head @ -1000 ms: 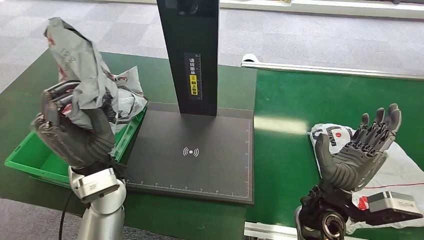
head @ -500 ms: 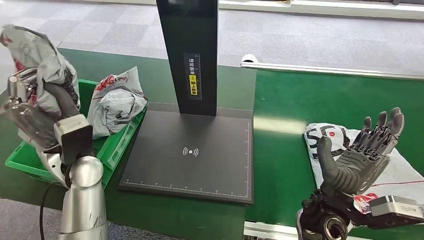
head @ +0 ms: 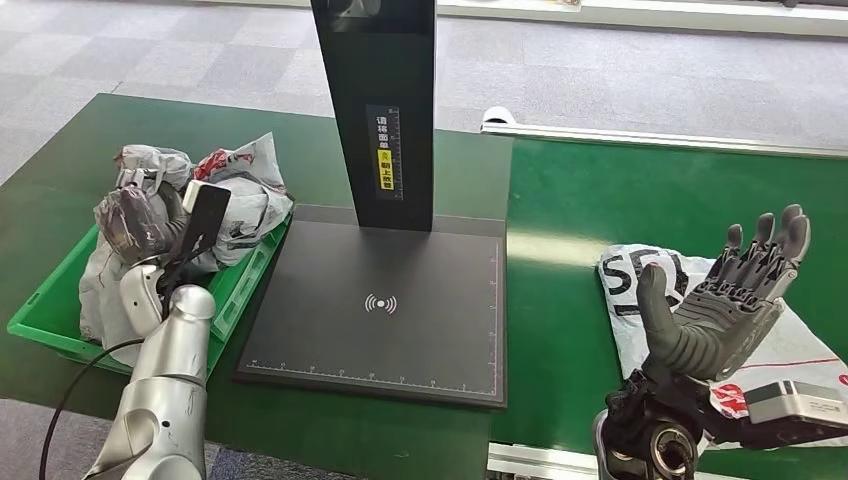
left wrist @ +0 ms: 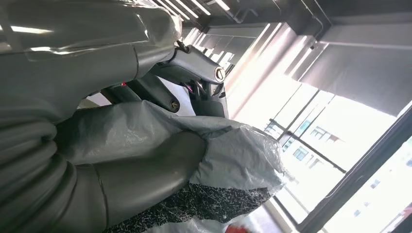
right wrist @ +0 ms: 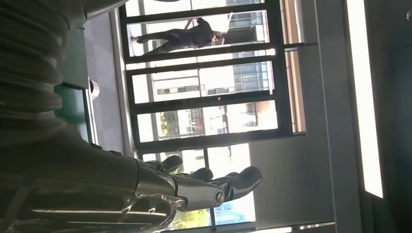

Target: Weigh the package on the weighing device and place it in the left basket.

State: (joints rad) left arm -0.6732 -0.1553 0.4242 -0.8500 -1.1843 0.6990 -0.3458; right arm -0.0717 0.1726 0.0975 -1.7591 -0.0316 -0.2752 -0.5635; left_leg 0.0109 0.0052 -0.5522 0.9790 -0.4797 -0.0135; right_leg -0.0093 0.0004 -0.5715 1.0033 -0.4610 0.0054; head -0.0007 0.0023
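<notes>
Two hands show from the head: the left hand (head: 135, 222) grips the grey package (head: 110, 270) down in the green basket (head: 50, 310); the right hand (head: 725, 300) stands spread, palm up. Left wrist: fingers (left wrist: 145, 174) clamp the package (left wrist: 233, 150). Right wrist: fingers (right wrist: 214, 187) spread apart.

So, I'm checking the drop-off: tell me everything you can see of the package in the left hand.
The package is a crumpled grey plastic mailer bag, soft and wrinkled, with a dark speckled patch on its outside showing in the left wrist view. The left hand grips it, thumb pressed across its folds. It hangs down into the green basket, beside another grey-and-white bag with red print lying there.
</notes>
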